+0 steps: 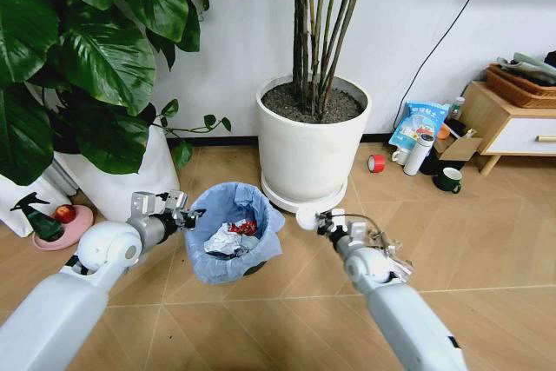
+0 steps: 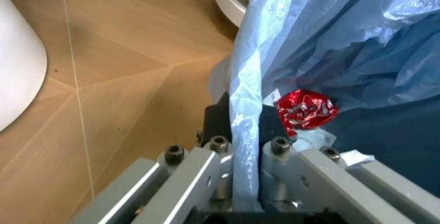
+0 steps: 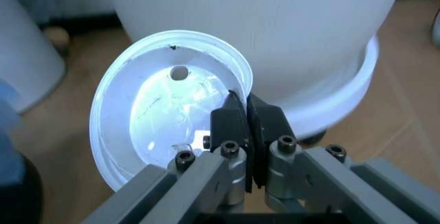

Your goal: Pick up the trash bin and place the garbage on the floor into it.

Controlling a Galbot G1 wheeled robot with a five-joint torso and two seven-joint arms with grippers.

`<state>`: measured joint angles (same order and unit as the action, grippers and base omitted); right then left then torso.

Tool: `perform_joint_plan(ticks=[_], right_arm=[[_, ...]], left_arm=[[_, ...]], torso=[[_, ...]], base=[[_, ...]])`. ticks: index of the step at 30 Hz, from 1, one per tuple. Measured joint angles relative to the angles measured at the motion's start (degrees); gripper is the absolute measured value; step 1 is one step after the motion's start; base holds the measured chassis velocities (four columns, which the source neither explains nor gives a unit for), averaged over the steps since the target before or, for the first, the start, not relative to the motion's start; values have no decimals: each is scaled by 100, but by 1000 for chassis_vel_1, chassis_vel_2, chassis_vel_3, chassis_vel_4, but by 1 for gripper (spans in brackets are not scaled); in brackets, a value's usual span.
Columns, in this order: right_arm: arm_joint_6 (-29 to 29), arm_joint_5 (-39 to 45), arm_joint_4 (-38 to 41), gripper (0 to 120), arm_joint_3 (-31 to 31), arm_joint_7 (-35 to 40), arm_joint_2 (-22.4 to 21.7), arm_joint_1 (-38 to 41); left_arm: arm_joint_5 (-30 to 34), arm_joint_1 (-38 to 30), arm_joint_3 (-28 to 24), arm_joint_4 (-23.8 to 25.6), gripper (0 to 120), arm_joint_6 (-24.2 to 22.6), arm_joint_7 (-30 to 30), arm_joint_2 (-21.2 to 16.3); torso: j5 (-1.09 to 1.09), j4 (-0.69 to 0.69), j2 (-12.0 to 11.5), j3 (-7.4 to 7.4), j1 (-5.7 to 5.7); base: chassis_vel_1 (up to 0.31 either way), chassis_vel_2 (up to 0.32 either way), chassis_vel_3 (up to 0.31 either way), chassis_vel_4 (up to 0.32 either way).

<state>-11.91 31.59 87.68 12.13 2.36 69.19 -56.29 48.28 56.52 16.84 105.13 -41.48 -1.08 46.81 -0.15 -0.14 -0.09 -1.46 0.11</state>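
Note:
The trash bin is a small dark bin lined with a ruffled light-blue bag. My left gripper is shut on its near-left rim, pinching bag and wall. Inside lie a crumpled white tissue and a crinkled red foil wrapper. My right gripper is shut on the edge of a white round lid, held just right of the bin and in front of the big plant pot.
A big white plant pot on a saucer stands right behind the bin. A second white pot and leafy plant are at the left. A red tape roll, green mug, blue snack bag and wooden cabinet sit at the right.

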Motion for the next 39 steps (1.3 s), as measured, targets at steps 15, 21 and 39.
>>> perform_joint_plan(ticks=[15, 21, 39], right_arm=[[89, 657, 2452, 0, -46, 68, -1214, 79], [-98, 966, 3259, 0, -447, 59, -1574, 126], [-260, 426, 3340, 29, -1418, 203, -1884, -92]], left_arm=[[-12, -192, -502, -103, 0, -10, -119, 55], [-97, -437, -872, -197, 0, -10, -369, 95], [69, -974, -1258, -201, 0, -32, -313, 237]], torso=[[-2, 1, 0, 0, -1], [-2, 1, 1, 0, -1], [-2, 2, 1, 0, -1]], base=[[0, 0, 0, 0], [0, 0, 0, 0], [0, 0, 0, 0]])
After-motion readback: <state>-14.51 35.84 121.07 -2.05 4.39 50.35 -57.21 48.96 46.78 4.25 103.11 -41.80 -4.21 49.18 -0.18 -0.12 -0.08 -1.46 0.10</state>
